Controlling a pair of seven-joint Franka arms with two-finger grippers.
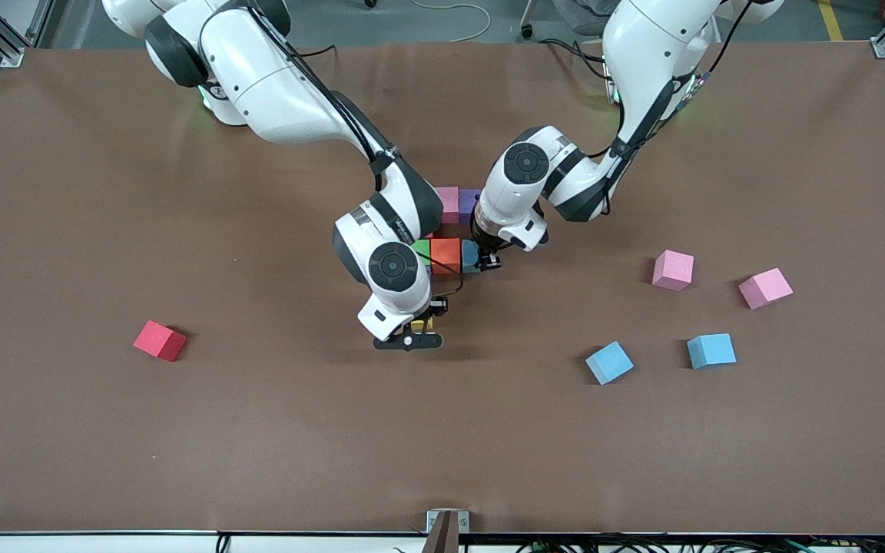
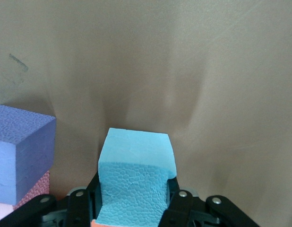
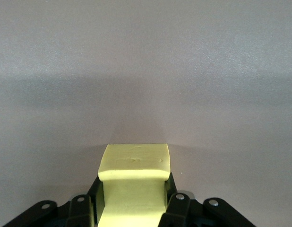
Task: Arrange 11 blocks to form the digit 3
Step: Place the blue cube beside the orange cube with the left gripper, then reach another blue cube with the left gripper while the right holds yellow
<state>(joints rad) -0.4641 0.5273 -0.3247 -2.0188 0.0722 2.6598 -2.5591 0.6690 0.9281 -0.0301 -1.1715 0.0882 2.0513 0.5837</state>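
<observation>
A partial figure of blocks lies mid-table: a pink block [image 1: 449, 203] and a purple block [image 1: 469, 201], and nearer the camera a green block [image 1: 421, 247] and an orange block [image 1: 446, 254]. My left gripper [image 1: 486, 259] [image 2: 134, 198] is shut on a light blue block [image 1: 470, 256] [image 2: 134, 170] right beside the orange one. The purple block [image 2: 21, 156] also shows in the left wrist view. My right gripper [image 1: 416, 332] [image 3: 133, 201] is shut on a yellow block [image 1: 421, 323] [image 3: 134, 182], low over the table just nearer the camera than the figure. The right arm hides part of the figure.
Loose blocks lie around. A red block [image 1: 160, 340] sits toward the right arm's end. Toward the left arm's end lie two pink blocks [image 1: 673, 269] [image 1: 765, 288] and, nearer the camera, two light blue blocks [image 1: 609, 362] [image 1: 711, 350].
</observation>
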